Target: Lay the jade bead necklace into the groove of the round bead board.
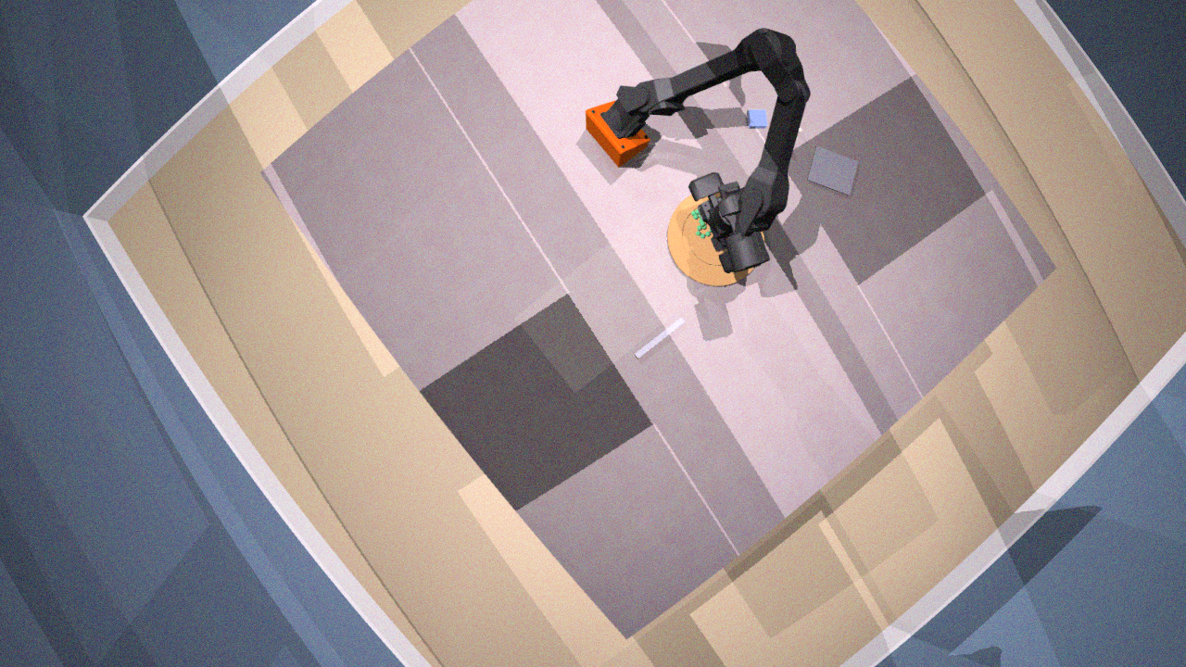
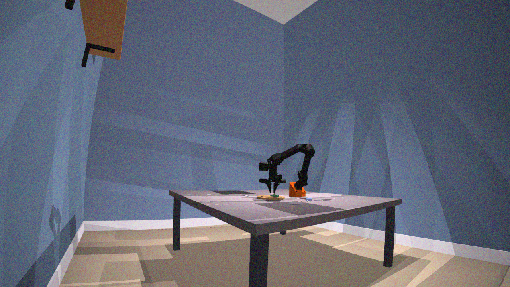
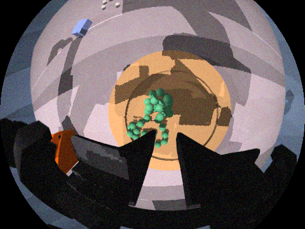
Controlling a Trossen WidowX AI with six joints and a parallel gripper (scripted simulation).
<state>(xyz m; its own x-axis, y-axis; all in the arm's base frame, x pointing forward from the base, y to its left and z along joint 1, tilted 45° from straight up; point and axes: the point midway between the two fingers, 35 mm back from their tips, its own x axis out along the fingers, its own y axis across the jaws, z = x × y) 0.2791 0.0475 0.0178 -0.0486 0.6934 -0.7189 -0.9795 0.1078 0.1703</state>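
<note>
The jade bead necklace lies bunched on the round bead board. In the wrist view most beads form a clump inside the thin ring groove, left of the middle. Two strands come down from it towards the fingers, and the left one ends in a smaller clump by the groove's left side. My gripper points down above the board. Its fingers are partly open, with a narrow empty gap between the tips. The left finger hides a few beads of the smaller clump.
A blue block and a flat grey square lie on the table beyond the board. Small white beads lie near the block. A white bar lies on the other side. The orange arm base stands close to the board.
</note>
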